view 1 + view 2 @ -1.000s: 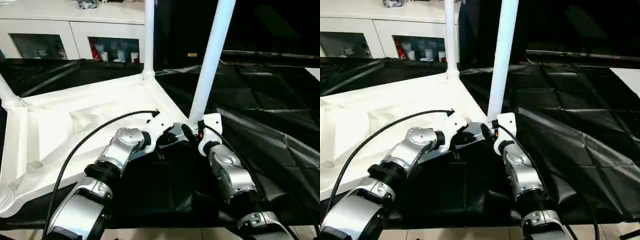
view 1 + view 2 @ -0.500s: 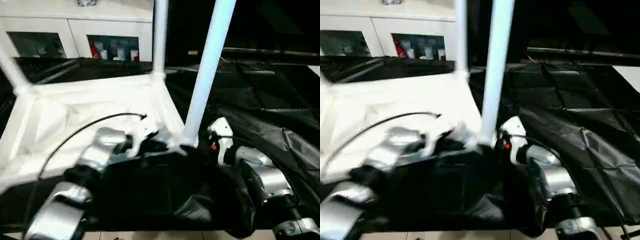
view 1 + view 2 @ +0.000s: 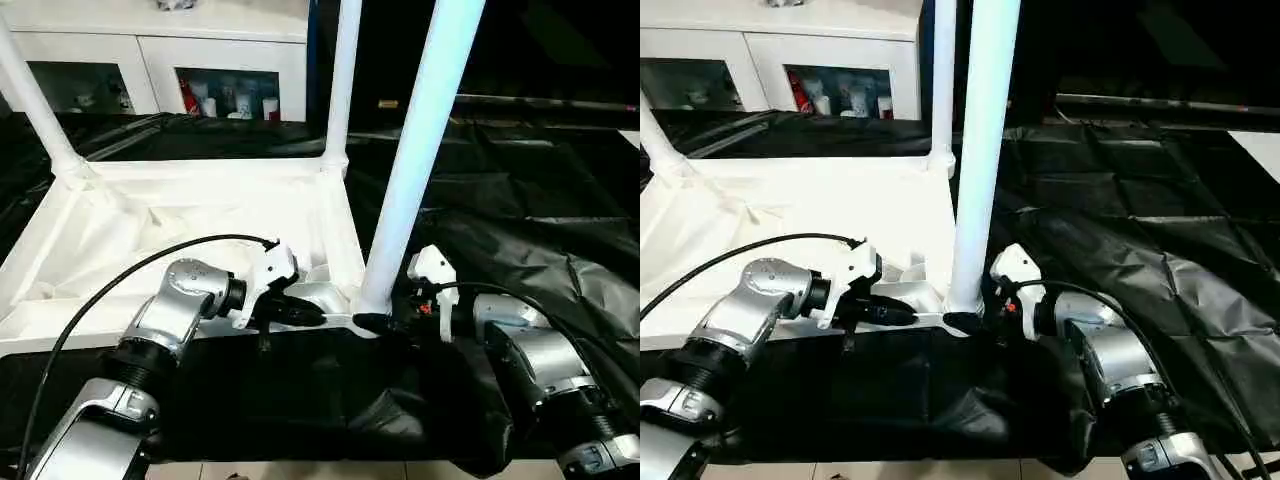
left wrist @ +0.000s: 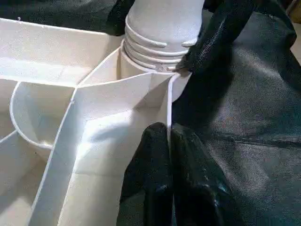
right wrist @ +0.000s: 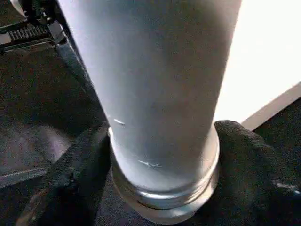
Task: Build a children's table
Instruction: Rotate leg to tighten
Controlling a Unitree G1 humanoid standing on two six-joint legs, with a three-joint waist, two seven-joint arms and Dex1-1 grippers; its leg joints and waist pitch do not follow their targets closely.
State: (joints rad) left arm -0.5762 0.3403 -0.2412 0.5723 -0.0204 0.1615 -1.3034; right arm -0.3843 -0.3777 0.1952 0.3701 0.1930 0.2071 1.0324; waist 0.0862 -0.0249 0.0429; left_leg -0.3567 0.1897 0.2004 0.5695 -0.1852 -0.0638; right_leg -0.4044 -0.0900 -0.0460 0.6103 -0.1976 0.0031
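Head camera views give me the black-draped table (image 3: 540, 200) spread across the scene, its cloth creased and bunched at the near edge; on its left half lies the tabletop (image 3: 200, 215), upside down with its ribbed underside facing up; beyond it, at the far left, I see the white cabinet (image 3: 150, 60) with glass doors and small items behind them. Three legs stand upright from the tabletop's corner sockets: the near right leg (image 3: 420, 150), the far right leg (image 3: 340, 90) and the far left leg (image 3: 30, 100); the near right leg is the closest to me and rises out of the top of the picture.

My left gripper (image 3: 300, 312) reaches in from the left to the tabletop's near right corner; in the left wrist view its fingers (image 4: 155, 188) are pressed together on the thin white rim of the tabletop (image 4: 117, 113), so I read it as clamped on that edge, just beside the socket.

My right gripper (image 3: 975, 320) comes in from the right at the foot of the near right leg; in the right wrist view its black fingers (image 5: 75, 174) sit on either side of the leg's threaded base (image 5: 164, 141), touching it on both sides and gripping it.
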